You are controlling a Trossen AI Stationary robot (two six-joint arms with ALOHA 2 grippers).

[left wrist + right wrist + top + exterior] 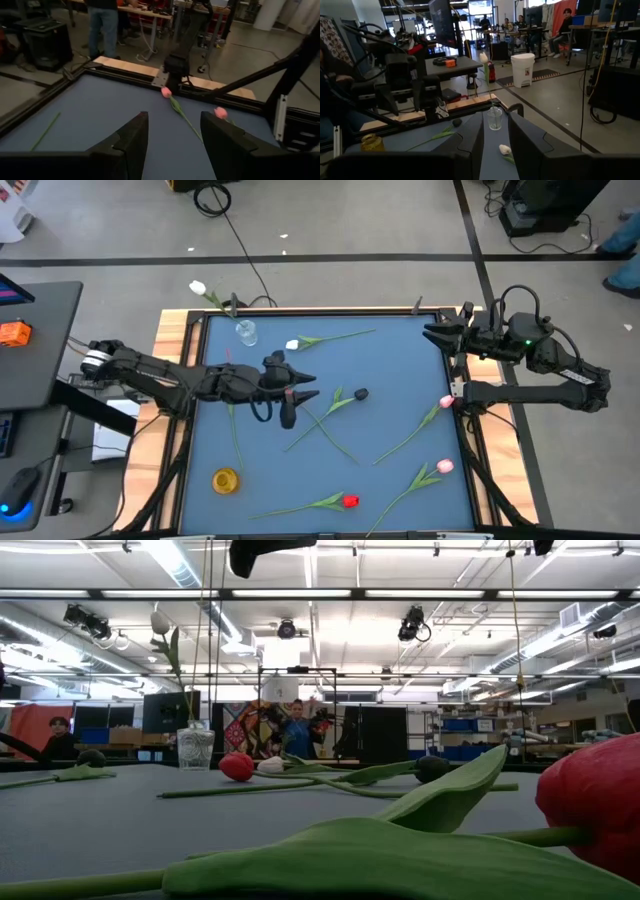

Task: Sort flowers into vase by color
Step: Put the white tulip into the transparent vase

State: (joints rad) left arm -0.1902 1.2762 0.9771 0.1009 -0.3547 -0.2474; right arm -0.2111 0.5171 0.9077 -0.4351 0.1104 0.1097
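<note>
A clear glass vase (246,332) stands at the far left of the blue table and holds one white tulip (197,287), which leans out over the far edge. A small yellow vase (226,480) stands near left. Lying flat on the table are a white tulip (292,345), a black one (360,394), two pink ones (446,402) (444,467) and a red one (350,501). My left gripper (312,385) hovers open over the table's middle, left of the black tulip, with nothing between its fingers (132,137). My right gripper (430,335) waits open at the far right corner.
A loose green stem (235,435) lies below my left arm. A raised black frame and wooden border (165,380) ring the table. People stand in the room beyond the far edge (297,728). A desk with a monitor stands left of the table (30,340).
</note>
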